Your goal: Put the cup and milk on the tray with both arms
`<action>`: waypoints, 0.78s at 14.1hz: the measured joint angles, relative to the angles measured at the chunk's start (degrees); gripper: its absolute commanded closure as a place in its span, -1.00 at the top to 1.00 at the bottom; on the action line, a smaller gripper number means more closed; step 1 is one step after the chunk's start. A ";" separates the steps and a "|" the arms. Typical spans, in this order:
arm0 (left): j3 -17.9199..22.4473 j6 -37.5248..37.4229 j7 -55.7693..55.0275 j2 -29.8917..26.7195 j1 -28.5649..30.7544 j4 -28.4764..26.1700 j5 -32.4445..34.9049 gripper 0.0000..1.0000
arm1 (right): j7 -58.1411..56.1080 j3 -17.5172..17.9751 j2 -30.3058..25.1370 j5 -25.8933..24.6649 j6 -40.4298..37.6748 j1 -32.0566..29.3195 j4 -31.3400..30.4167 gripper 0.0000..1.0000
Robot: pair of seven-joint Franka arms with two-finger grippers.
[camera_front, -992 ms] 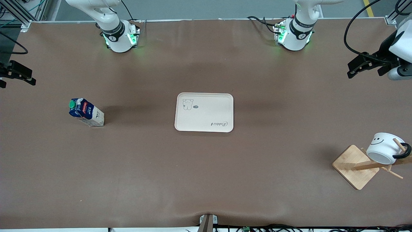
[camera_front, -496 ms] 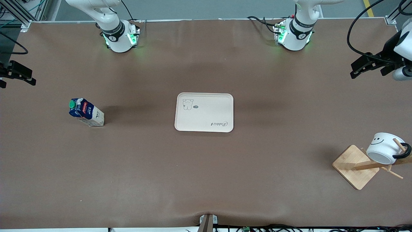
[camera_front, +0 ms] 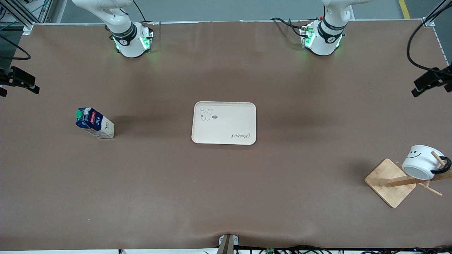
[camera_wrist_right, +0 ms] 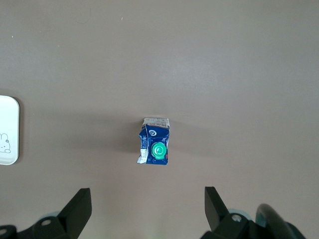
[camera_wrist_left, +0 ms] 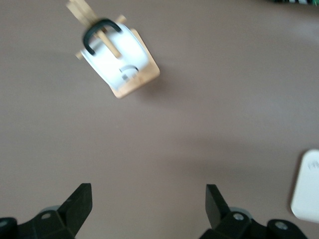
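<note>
The cream tray [camera_front: 224, 123] lies flat in the middle of the table. The milk [camera_front: 94, 123] stands toward the right arm's end; in the right wrist view the milk [camera_wrist_right: 154, 142] shows its green cap. The cup [camera_front: 422, 162] hangs by its black handle on a wooden rack peg toward the left arm's end, nearer the front camera than the tray. My left gripper [camera_front: 418, 88] is open and empty over the table's edge at that end; its wrist view shows the cup [camera_wrist_left: 122, 59]. My right gripper [camera_front: 34, 85] is open and empty over the table's edge at the right arm's end.
The wooden rack's square base [camera_front: 390, 182] sits under the cup, with pegs sticking out. Black cables hang by the left arm. A tray corner shows in the left wrist view [camera_wrist_left: 308, 191] and a tray edge in the right wrist view [camera_wrist_right: 7, 130].
My left gripper has swung outward toward the left arm's end of the table, partly leaving the front view. The right arm, milk, cup and tray have not moved.
</note>
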 measured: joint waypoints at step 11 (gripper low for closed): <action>0.08 28.47 24.98 -0.49 10.84 -19.15 -17.09 1.00 | 0.00 -0.08 0.15 0.00 0.00 -0.02 0.01 1.00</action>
